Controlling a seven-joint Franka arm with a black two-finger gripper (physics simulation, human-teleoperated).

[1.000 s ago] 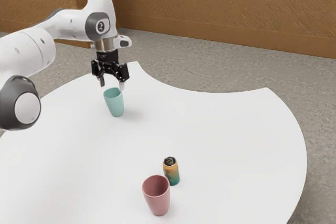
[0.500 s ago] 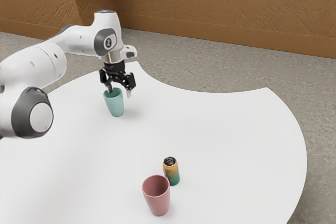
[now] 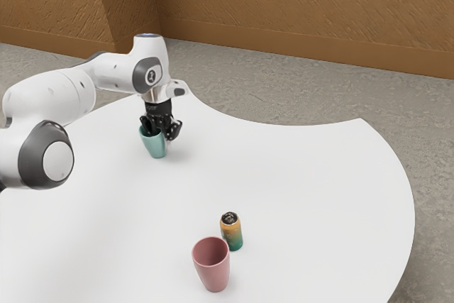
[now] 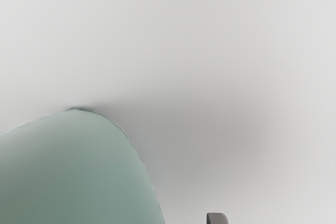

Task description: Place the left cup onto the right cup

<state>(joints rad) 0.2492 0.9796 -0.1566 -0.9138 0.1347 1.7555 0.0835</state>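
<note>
Near the far edge of the table (image 3: 319,175), jaws are down at the teal cup (image 3: 153,145), can't tell if gripping; pink cup (image 3: 211,266) not stacked yet.

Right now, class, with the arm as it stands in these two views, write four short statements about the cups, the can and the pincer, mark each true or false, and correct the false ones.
1. The pincer is down at the rim of the teal cup. True.
2. The teal cup sits on the pink cup. False: it stands on the white table, well apart from the pink cup.
3. The can stands upright close beside the pink cup. True.
4. The pink cup lies tipped on its side. False: it stands upright with its opening facing up.
</note>
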